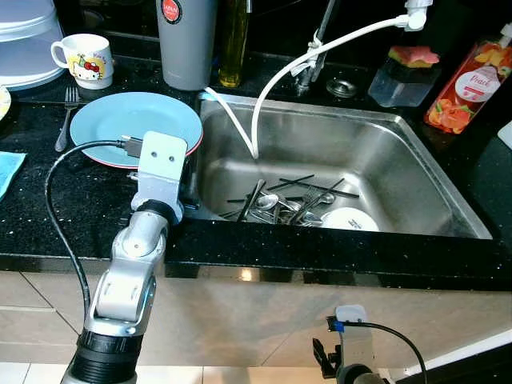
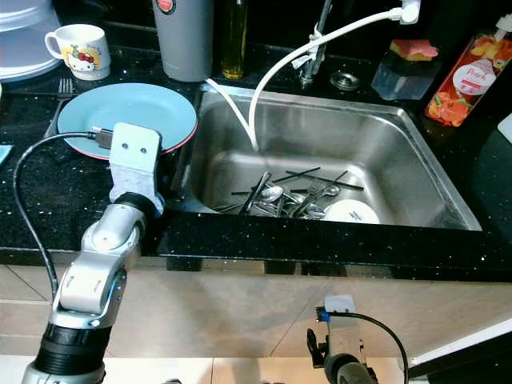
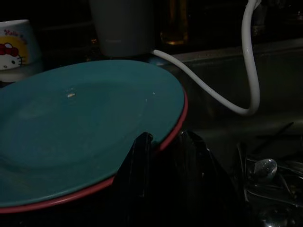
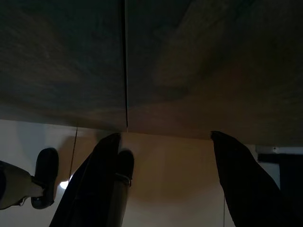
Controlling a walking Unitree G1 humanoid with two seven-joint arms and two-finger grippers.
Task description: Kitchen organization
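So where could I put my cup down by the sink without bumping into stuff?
The black counter in front of the blue plate, toward its front edge, is bare. So is the strip to the right of the sink, below the peach bottle. It is crowded behind the plate, with a mug and grey canister. The sink bottom holds a cutlery pile.

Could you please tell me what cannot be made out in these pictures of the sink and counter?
- Left claw: in the eye views its wrist housing covers the fingers; the dark wrist view shows them at the plate rim, grip unclear.
- Cutlery in the sink: a tangled pile, pieces too small to count.
- Clear container: cut off by the left edge.
- Right claw: open, facing dim cabinet fronts.
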